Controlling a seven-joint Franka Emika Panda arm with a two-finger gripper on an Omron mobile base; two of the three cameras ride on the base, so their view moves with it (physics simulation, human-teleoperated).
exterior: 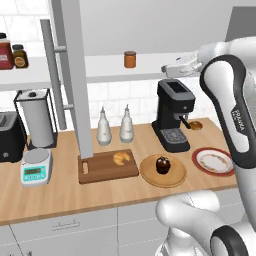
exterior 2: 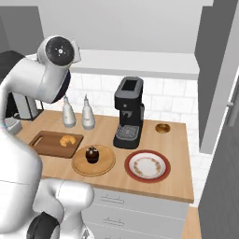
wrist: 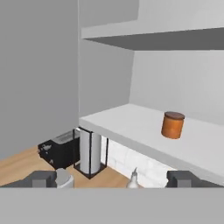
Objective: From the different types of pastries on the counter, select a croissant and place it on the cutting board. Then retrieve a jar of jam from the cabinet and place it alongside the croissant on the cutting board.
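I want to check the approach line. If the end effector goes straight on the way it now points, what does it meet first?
Probably the cabinet shelf or its side wall; the jar of jam is well right of centre, in line with the right finger. Depth is unclear.

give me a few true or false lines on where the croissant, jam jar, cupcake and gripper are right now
1. The croissant lies on the cutting board. True.
2. The jam jar is already on the board beside the croissant. False: it stands on the cabinet shelf.
3. The cupcake sits on the round wooden plate. True.
4. The gripper is shut on the jar. False: its fingers stand wide open, apart from the jar, which is ahead on the shelf.
5. The red-rimmed plate holds a pastry. False: nothing lies on it; the small round brown pastry sits on the counter beside the coffee machine.
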